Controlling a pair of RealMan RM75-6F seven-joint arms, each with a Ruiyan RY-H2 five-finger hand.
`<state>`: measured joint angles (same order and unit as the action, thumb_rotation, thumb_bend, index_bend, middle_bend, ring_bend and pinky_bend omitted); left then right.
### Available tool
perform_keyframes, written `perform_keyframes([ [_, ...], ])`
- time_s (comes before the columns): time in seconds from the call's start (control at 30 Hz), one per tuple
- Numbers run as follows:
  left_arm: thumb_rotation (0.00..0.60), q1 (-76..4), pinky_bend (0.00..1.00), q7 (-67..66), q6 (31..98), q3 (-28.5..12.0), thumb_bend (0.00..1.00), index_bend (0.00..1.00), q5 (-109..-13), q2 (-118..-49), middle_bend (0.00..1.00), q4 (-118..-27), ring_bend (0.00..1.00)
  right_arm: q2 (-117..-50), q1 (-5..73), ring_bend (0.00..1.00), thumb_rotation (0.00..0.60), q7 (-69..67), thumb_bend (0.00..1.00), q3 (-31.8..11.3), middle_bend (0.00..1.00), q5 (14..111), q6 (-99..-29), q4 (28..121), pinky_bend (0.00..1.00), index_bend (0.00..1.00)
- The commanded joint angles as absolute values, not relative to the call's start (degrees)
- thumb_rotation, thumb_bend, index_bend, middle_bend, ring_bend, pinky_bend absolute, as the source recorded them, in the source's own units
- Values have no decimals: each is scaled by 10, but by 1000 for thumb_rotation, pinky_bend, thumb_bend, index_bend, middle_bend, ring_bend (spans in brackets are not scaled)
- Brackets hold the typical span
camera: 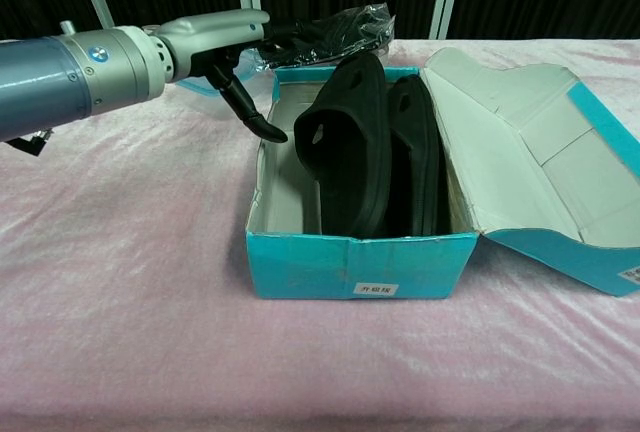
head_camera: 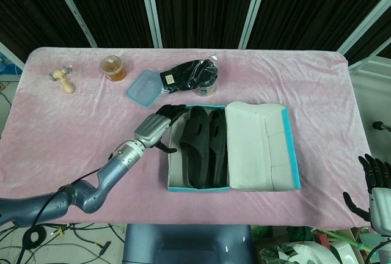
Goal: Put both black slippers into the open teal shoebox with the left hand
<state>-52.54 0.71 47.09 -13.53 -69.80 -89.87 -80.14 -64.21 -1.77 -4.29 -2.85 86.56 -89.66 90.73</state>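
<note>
Head view frames show a table draped in a soft, pink, velvety cloth point(head_camera: 73, 135), on which an open teal shoebox point(head_camera: 183, 188) of matte cardboard is seen, its pale lid point(head_camera: 259, 148) folded out flat to the right. Both black slippers point(head_camera: 204, 148) are found inside the box, standing on edge side by side against its right wall; their surface looks smooth and rubbery, with rounded toes at the far end, and a small oval hole is visible in the nearer one in the chest view point(camera: 350, 157). The left hand point(head_camera: 157, 128) is held just left of the box's far left corner, its dark fingers point(camera: 250, 112) spread and extended toward the box, with nothing held; one finger is pointed down near the left wall. The silver-grey metallic forearm is stretched back toward the near left. The right hand point(head_camera: 374, 184) is seen at the near right edge, off the table, fingers apart and empty. Farther back lie a crinkled black plastic bag point(head_camera: 189, 74), a translucent blue container lid point(head_camera: 144, 87), an amber jar point(head_camera: 113, 67) and a small wooden toy point(head_camera: 62, 78).
</note>
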Motion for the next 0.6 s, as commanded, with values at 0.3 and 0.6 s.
perform_keyframes([
  [0.3,403,-499,13,-156,585,-117,0,153,-723,-878,235,-896,84,-644,-17,0,600,-44,228,-29,41,869,-897,907,38,0],
  [0.6,181,-525,13,-245,558,-108,145,141,-710,-897,239,-897,84,-644,-22,0,600,-51,227,-27,41,869,-904,904,38,0],
])
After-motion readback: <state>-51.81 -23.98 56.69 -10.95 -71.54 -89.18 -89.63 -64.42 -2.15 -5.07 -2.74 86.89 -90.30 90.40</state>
